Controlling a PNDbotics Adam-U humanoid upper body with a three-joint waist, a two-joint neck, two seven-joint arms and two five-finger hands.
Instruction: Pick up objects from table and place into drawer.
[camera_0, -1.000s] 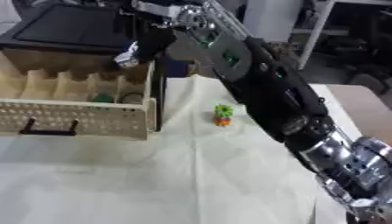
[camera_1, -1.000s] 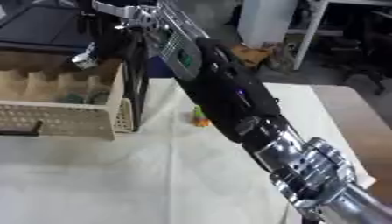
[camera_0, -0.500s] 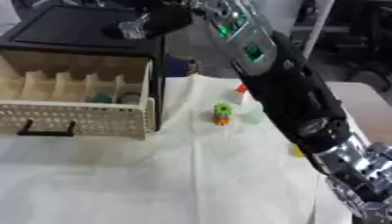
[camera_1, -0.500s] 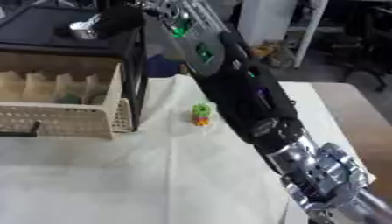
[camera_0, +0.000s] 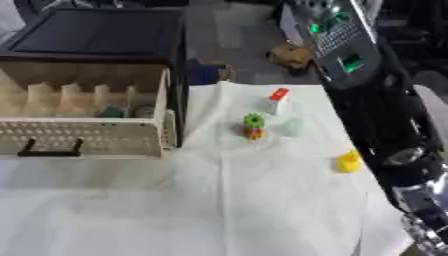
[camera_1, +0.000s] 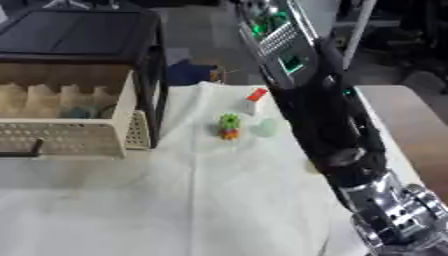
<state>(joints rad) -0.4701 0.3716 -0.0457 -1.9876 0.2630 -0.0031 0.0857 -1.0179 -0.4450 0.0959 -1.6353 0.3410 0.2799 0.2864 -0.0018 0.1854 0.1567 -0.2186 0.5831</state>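
The beige drawer (camera_0: 87, 136) stands pulled out of a black cabinet (camera_0: 96, 35) at the left. A teal thing (camera_0: 112, 112) and a grey round thing (camera_0: 144, 111) lie in its right-hand compartments. On the white cloth sit a green and orange toy (camera_0: 254, 126), a white block with a red top (camera_0: 279, 100), a pale green piece (camera_0: 291, 127) and a yellow piece (camera_0: 349, 162). My right arm (camera_0: 367, 100) runs from the lower right corner up past the top edge, so its hand is hidden. My left hand shows in neither view.
The white cloth (camera_0: 219, 200) covers the table in front of the drawer. A bare wooden table edge (camera_1: 411, 125) shows at the right. Beyond the table's far edge lie the floor and a brown thing (camera_0: 291, 55).
My right arm has swung up and back. Its hand, which was over the drawer and then above the cabinet, has left through the top edge, uncovering the toys.
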